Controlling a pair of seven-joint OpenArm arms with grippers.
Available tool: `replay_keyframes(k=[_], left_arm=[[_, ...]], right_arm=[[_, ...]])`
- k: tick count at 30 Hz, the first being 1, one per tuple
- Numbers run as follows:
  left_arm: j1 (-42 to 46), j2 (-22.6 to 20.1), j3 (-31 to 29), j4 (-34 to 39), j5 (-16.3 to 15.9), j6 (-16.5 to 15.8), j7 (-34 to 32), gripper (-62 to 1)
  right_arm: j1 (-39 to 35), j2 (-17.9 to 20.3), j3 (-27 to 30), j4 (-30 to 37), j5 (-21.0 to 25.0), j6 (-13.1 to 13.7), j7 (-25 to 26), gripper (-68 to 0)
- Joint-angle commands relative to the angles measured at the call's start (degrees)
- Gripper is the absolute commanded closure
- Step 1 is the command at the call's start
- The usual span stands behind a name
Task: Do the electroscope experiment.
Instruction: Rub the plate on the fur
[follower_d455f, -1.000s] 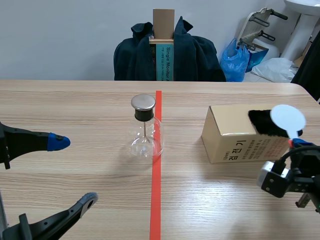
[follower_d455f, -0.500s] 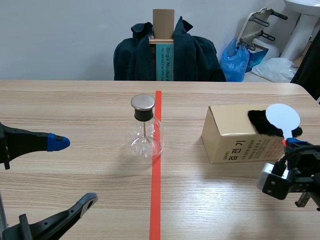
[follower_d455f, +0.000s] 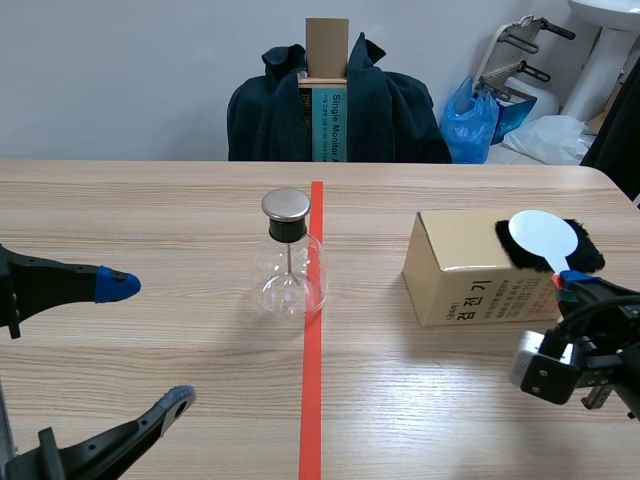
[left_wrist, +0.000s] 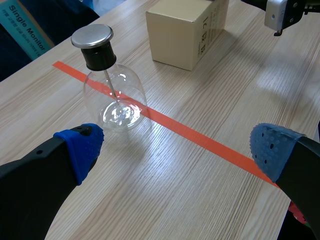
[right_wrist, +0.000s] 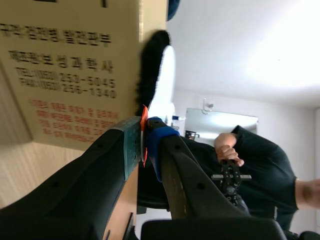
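One electroscope (follower_d455f: 290, 265), one box (follower_d455f: 470, 285), one white disc (follower_d455f: 543, 238), seemingly one fur pad (follower_d455f: 588, 255).

A plain pale wall (follower_d455f: 120, 70) stood behind the light wood-grain desk (follower_d455f: 150, 200). A dark jacket (follower_d455f: 395, 110) hung beyond the desk's far edge, around an upright cardboard box (follower_d455f: 327, 45). Beside it were a blue plastic bag (follower_d455f: 470, 120), a white bag (follower_d455f: 550, 138), a metal walking frame (follower_d455f: 515, 50) and a white pedestal basin (follower_d455f: 598, 60).
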Motion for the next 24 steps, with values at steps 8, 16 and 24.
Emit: replay_keyframes(k=[8, 16, 24], left_arm=[[-0.1, 0.3, 0.3, 0.3, -0.4, 0.0, -0.7, -62.3], [-0.2, 0.3, 0.3, 0.3, -0.4, 0.0, 1.4, -62.3], [-4.8, 0.5, 1.5, -2.1, -2.6, -0.9, 7.1, -32.5]], right_arm=[[0.0, 4.2, 3.9, 15.0, 5.0, -3.0, -3.5, -0.8], [0.1, 6.0, 10.3, 32.9, 10.4, -3.2, -7.8, -0.8], [0.1, 6.0, 14.2, 44.0, 12.7, -3.2, -9.2, -0.8]])
